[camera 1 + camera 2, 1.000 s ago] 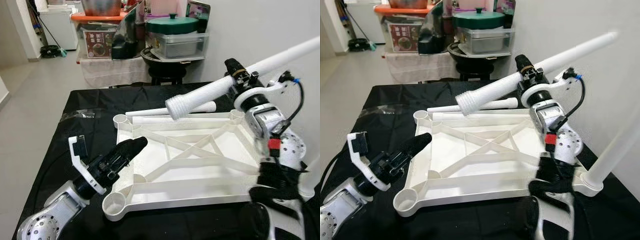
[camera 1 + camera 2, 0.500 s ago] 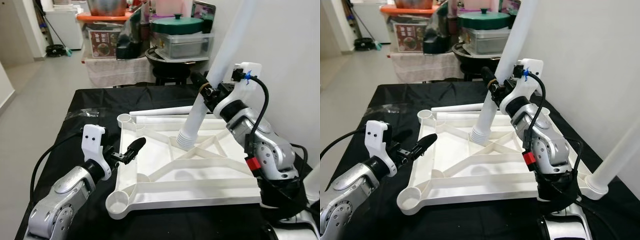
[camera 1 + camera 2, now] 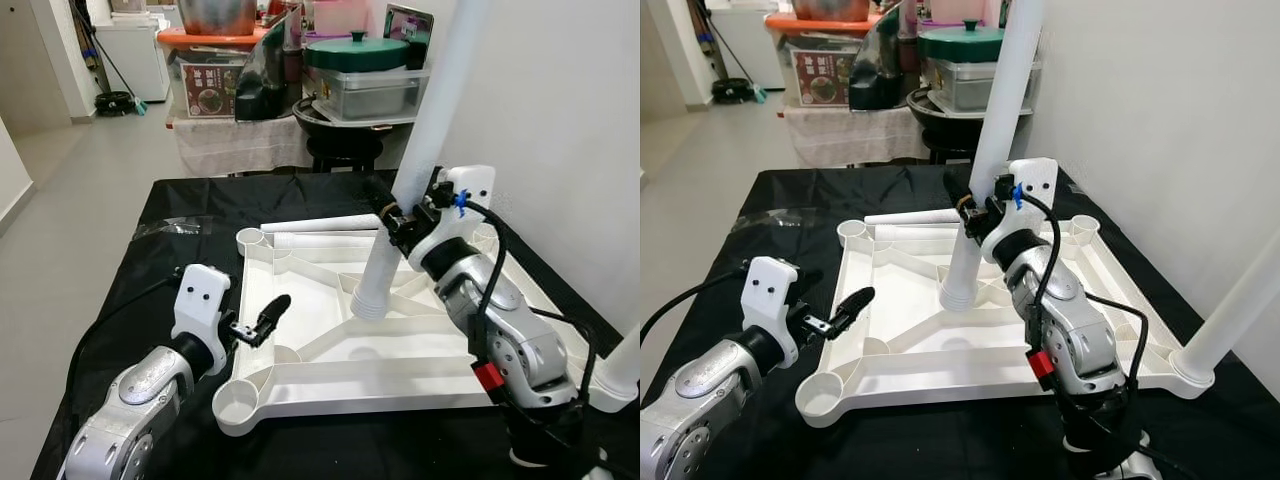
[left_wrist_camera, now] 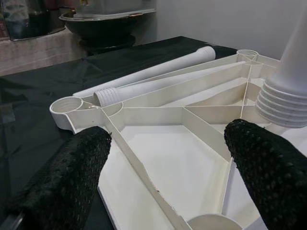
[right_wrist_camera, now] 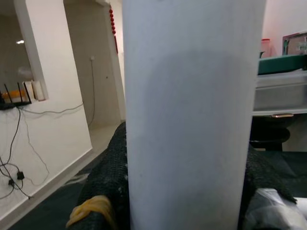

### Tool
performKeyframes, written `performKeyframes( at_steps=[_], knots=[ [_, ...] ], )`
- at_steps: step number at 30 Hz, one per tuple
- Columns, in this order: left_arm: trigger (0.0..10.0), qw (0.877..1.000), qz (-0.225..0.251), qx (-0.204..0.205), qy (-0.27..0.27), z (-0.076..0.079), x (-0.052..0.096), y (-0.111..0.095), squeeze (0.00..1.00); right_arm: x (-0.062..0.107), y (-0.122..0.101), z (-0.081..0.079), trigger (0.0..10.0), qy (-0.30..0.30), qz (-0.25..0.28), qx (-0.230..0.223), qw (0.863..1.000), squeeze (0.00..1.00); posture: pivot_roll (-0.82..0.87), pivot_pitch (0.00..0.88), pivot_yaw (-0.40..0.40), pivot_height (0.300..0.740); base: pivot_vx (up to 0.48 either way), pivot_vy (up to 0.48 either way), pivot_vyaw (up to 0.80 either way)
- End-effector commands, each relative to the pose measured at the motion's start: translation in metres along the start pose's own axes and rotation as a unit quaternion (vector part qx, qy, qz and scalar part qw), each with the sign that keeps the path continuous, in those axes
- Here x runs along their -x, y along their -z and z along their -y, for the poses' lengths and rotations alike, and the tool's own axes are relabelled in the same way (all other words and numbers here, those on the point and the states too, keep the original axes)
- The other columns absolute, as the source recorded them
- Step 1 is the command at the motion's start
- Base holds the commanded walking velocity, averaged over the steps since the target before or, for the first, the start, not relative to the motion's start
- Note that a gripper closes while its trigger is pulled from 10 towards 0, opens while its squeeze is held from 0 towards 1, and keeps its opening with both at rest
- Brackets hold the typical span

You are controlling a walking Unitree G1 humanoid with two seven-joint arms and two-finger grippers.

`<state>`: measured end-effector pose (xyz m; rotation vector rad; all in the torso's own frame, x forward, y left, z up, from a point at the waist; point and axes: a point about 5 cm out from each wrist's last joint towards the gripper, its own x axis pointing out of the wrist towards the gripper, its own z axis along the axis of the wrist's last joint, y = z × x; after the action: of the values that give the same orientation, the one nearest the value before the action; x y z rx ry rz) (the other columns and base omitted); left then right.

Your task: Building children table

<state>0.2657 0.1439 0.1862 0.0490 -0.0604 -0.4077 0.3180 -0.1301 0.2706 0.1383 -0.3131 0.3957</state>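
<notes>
One white tabletop (image 3: 420,350), four white legs (image 3: 425,150), two grippers (image 3: 262,318)

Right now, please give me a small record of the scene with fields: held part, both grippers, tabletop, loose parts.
held part: white table leg, near upright, threaded end low over the frame's middle
right gripper: shut on the leg
left gripper: fingers open, at the frame's left edge
tabletop: white table frame, upside down on black cloth
loose parts: spare legs lying along the far edge

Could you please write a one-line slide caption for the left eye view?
Right gripper holds a leg near upright above the upturned tabletop; left gripper hovers open by its edge.
</notes>
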Motion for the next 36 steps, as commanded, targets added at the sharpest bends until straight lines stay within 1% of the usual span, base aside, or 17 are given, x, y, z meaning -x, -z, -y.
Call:
performKeyframes(
  at_steps=[1, 7, 14, 18, 21, 27, 30, 36],
  knots=[
    [10.0, 1.000, 0.001, -0.011, 0.002, 0.002, 0.001, -0.001, 0.00, 0.002, -0.001, -0.002, 10.0, -0.001, 0.008, -0.001, 1.000, 0.00, 0.07, 0.000, -0.034, 0.740, 0.000, 0.431, 0.00],
    [10.0, 1.000, 0.008, -0.013, 0.001, 0.005, -0.001, -0.002, 0.00, 0.000, -0.002, 0.000, 10.0, 0.013, 0.015, -0.012, 1.000, 0.00, 0.07, 0.000, -0.038, 0.740, 0.000, 0.441, 0.00],
    [10.0, 1.000, 0.011, -0.018, -0.002, 0.007, -0.001, -0.002, 0.00, -0.001, -0.001, 0.000, 10.0, 0.015, 0.017, -0.012, 1.000, 0.00, 0.07, 0.000, -0.040, 0.740, 0.000, 0.448, 0.00],
    [10.0, 0.999, 0.012, -0.040, -0.001, 0.008, -0.001, -0.001, 0.00, -0.001, 0.000, -0.001, 10.0, 0.016, 0.016, -0.011, 1.000, 0.00, 0.07, 0.000, -0.040, 0.740, 0.000, 0.000, 0.00],
    [10.0, 0.999, 0.014, -0.032, 0.009, 0.011, 0.000, 0.001, 0.00, 0.000, 0.000, 0.000, 10.0, 0.017, 0.015, -0.007, 1.000, 0.00, 0.07, 0.000, -0.040, 0.740, 0.000, 0.000, 0.00],
    [10.0, 0.999, 0.010, -0.030, 0.022, 0.013, 0.004, 0.004, 0.00, 0.005, 0.004, 0.000, 10.0, 0.006, 0.002, 0.000, 1.000, 0.00, 0.06, 0.000, -0.035, 0.740, 0.000, 0.000, 0.00],
    [10.0, 0.999, -0.001, -0.035, 0.018, 0.012, 0.004, 0.008, 0.00, 0.007, 0.006, -0.001, 10.0, 0.000, -0.003, 0.001, 1.000, 0.00, 0.07, 0.000, -0.036, 0.740, 0.000, 0.000, 0.00],
    [10.0, 0.999, -0.006, -0.042, 0.020, 0.014, 0.006, 0.012, 0.00, 0.007, 0.010, 0.000, 10.0, -0.001, -0.013, 0.008, 1.000, 0.00, 0.07, 0.000, -0.037, 0.740, 0.000, 0.000, 0.00]
  ],
)
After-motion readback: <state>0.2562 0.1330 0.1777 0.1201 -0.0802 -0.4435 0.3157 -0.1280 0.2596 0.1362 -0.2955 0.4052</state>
